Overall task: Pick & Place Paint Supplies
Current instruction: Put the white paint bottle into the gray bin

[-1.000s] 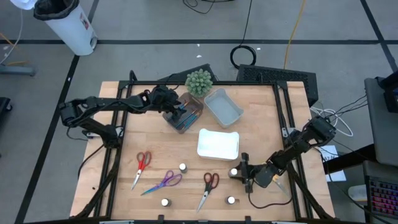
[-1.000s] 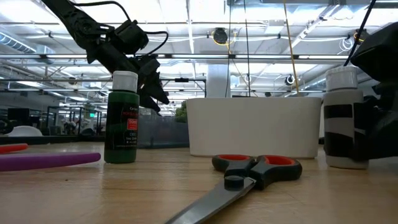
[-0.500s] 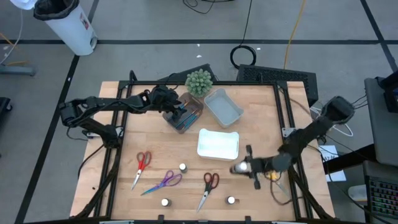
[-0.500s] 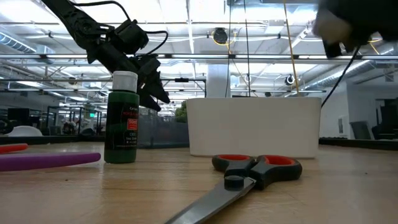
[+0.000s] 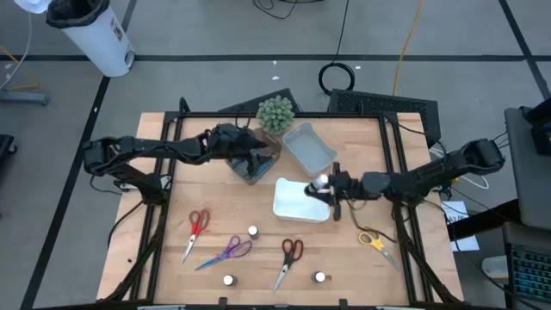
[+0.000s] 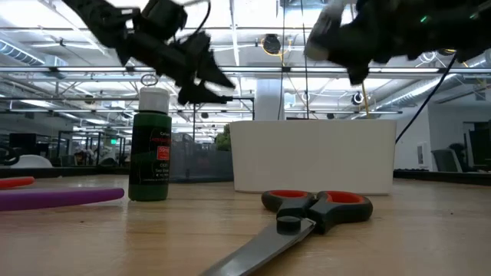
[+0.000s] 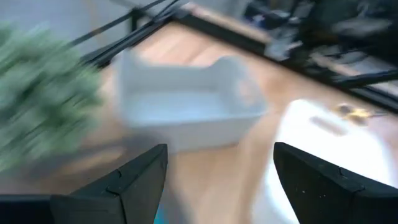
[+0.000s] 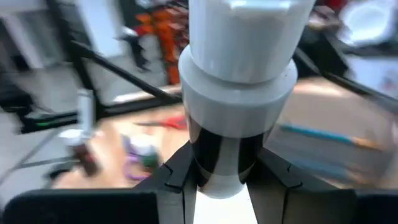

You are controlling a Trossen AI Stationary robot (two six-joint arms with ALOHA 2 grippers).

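Because our right gripper (image 5: 325, 191) is clamped on a white-capped bottle (image 5: 321, 182), we hold it over the white tray (image 5: 297, 200), seemingly to drop it there. Our left gripper (image 5: 258, 155), fingers spread and empty, hovers over the brown tray (image 5: 245, 173). Scissors (image 5: 288, 258) and more bottles (image 5: 253, 232) wait on the table (image 5: 362, 146).

My right gripper (image 5: 325, 191) is up off the surface (image 5: 362, 258) now. It has carried the white-capped bottle (image 5: 322, 182) from the front right part over to the edge of the white tray (image 5: 297, 200). The yellow scissors (image 5: 375, 242) show now. My left gripper (image 5: 261, 156) is still over the brown tray (image 5: 252, 170).
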